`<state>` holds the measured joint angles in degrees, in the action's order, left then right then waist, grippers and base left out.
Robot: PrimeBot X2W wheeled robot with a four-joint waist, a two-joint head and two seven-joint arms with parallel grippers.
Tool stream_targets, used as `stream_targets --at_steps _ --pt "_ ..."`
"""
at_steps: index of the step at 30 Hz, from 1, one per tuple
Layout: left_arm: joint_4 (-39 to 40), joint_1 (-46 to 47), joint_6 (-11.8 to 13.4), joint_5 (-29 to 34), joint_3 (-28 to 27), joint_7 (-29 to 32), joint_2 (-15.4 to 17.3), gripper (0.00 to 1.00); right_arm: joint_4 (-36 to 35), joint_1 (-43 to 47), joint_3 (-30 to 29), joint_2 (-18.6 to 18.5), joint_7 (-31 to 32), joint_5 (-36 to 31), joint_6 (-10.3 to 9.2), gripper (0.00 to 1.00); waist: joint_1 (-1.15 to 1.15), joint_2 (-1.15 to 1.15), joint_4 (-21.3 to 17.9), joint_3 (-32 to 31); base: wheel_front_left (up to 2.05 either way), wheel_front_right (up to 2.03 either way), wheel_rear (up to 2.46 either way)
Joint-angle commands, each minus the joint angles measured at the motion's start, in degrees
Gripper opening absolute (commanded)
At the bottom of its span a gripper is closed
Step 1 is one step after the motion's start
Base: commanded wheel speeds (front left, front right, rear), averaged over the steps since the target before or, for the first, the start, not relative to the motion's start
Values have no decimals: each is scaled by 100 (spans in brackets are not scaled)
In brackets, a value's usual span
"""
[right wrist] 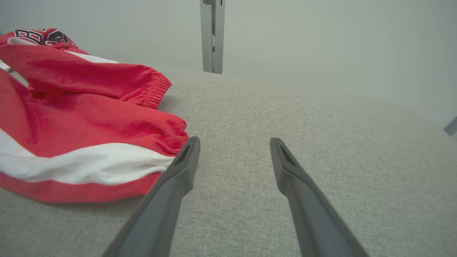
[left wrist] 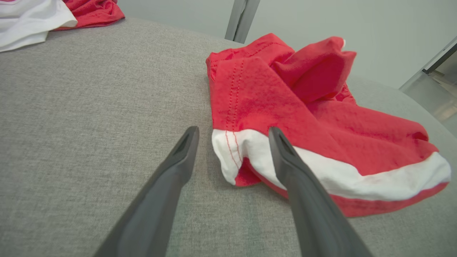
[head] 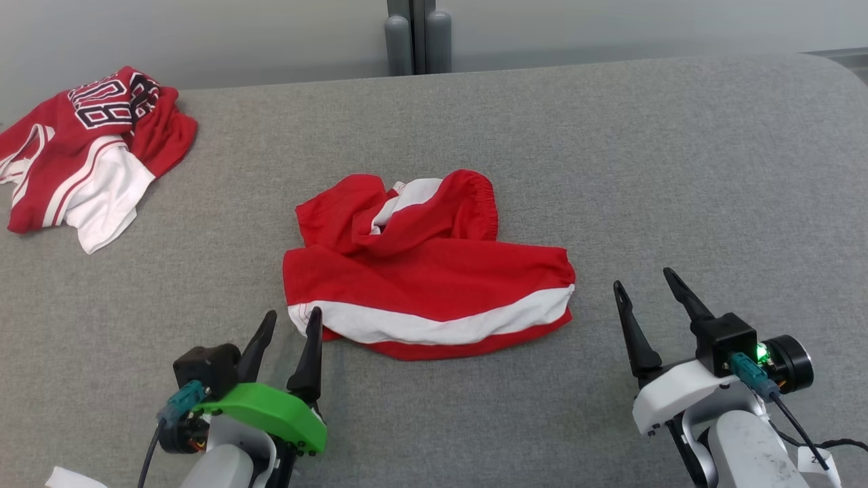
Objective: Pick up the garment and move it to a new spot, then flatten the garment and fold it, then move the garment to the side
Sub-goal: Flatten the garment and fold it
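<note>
**Garment lies crumpled mid-table, both grippers empty: flattening looks to be next**

Head view: the garment (head: 427, 278), a pair of red shorts with a white band along the near hem, lies bunched in the middle of the grey fabric tabletop (head: 678, 169). Its waistband end is twisted over itself at the back. The left gripper (head: 293, 313) sits at the garment's near left corner with its jaws apart, gripping nothing. The right gripper (head: 643, 278) stands just off the garment's right end, also spread wide and empty. A second red and white jersey (head: 81, 156) lies heaped at the far left, well apart. By my reading, the garment is set down but not yet flat, so spreading it is the step in hand.

Left wrist view: the white-banded corner of the garment (left wrist: 267, 100) lies between the open fingers of the left gripper (left wrist: 232, 130), and one finger crosses over the band. Closing there would likely catch that corner. The cloth looks thin and limp, so a shallow pinch may take only one layer.

Right wrist view: the right gripper (right wrist: 234, 140) points over bare tabletop (right wrist: 321, 125), with the garment's (right wrist: 89, 125) right end just beside one finger. It would need to shift toward the hem before pinching, so that both corners can be drawn apart.

The surface is an even grey weave with a rounded far edge. Behind it are a pale plain wall and a grey upright post (right wrist: 211, 35).
</note>
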<state>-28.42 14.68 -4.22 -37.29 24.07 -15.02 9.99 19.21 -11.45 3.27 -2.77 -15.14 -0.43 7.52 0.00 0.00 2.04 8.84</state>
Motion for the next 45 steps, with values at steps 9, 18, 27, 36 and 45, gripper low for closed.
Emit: stream_targets --at_steps 9,18,27,36,45 --pt "847 -947 -175 813 -943 -13 -250 100 -222 367 -200 -20 -2 194 -6 100 0 0 -97 -250 0 0 0" --pt "1736 -1766 -282 1566 -1701 -13 -581 100 -506 750 -251 -20 -2 384 -6 100 0 0 -172 -551 0 0 0" --pt "1823 -2059 -332 1792 -1885 -14 -689 100 -535 841 -188 -21 -1 446 -6 100 0 0 -217 -687 0 0 0" --pt "1820 -2061 -337 1813 -1832 -14 -706 100 -545 828 -190 -21 -1 466 -6 100 0 0 -209 -665 0 0 0" --pt "1148 -1630 -338 1756 -1479 -14 -588 100 -551 674 -112 -21 -1 410 -6 100 0 0 -262 -463 0 0 0"
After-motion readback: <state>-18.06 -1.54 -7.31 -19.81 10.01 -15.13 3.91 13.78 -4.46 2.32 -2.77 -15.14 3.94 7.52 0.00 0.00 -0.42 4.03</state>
